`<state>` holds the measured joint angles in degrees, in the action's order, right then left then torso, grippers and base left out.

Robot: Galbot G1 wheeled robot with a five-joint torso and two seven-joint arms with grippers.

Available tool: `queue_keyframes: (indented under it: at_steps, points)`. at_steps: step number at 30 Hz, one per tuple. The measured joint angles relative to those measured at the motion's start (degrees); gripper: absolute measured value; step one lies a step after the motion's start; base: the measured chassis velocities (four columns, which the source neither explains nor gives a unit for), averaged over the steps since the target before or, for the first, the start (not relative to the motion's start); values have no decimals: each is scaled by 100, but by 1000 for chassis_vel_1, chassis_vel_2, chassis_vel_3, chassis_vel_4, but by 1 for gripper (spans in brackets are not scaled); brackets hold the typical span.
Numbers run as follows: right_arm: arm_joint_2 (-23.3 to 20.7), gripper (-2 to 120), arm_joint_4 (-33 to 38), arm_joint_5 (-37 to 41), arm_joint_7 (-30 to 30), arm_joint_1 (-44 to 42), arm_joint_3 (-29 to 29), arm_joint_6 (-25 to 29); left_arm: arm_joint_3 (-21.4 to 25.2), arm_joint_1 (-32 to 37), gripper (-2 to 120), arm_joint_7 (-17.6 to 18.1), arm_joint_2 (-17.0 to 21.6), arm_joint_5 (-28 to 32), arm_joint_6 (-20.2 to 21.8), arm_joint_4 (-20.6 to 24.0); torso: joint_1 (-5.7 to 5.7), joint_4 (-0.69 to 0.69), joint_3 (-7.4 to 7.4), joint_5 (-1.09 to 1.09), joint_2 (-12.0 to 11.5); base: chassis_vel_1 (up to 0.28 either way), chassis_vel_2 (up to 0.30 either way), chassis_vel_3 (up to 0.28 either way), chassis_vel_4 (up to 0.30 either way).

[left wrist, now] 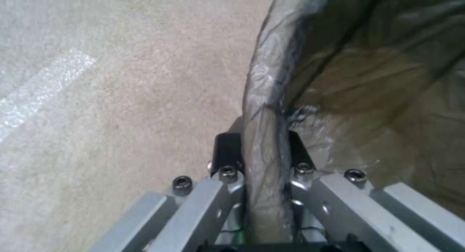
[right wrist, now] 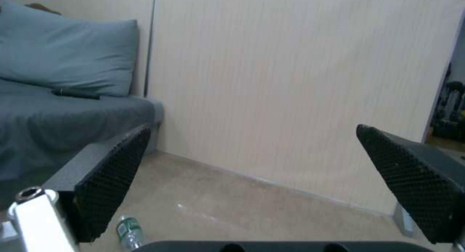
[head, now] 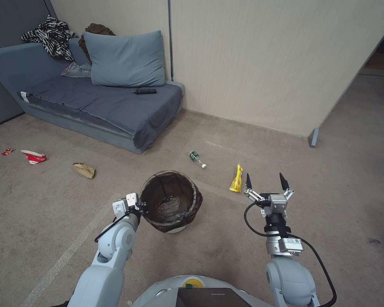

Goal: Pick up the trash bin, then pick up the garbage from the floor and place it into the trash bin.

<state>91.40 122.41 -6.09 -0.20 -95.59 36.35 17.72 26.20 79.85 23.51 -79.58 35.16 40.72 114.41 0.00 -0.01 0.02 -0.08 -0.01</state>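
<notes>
Left gripper clamps trash bin rim beside it.

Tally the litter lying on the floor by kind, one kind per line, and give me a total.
Bottle: 1
Yellow snack wrapper: 1
Tan paper bag: 1
Red-and-white paper cup: 1
Small red wrapper: 1
Total: 5 pieces on the carpet, none yet in the trash bin.

The trash bin runs off the left wrist view's edge. The bottle sits in full view of the head camera.
</notes>
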Motion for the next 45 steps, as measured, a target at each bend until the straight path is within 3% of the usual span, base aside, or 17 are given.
queue_keyframes:
  at_steps: [4,6,10,17,26,45]
  points:
    - [5,100,-27,-18,11,18,-11,65,43,243,4,-92,-2,-325,-97,460,0,0,0,6,0,0,0,0,0]
    - [21,100,-77,-89,39,21,-31,122,52,466,4,-113,15,-409,-164,987,0,2,-1,8,0,0,0,0,0]
    - [29,100,-99,-138,112,34,-38,135,50,538,4,-133,20,-454,-187,1172,0,1,-1,6,0,0,0,0,0]
    - [37,100,-115,-143,198,57,-48,146,-11,835,4,-274,63,-743,-285,1875,0,2,-2,8,0,0,0,0,0]
    - [36,100,-87,-39,184,37,-38,160,-23,959,4,-417,62,-1086,-410,2239,0,1,-2,9,0,0,0,0,0]
    - [68,100,-66,147,12,-18,-16,193,-59,962,4,-475,28,-1261,-489,2276,0,1,-2,9,0,-2,2,2,-3]
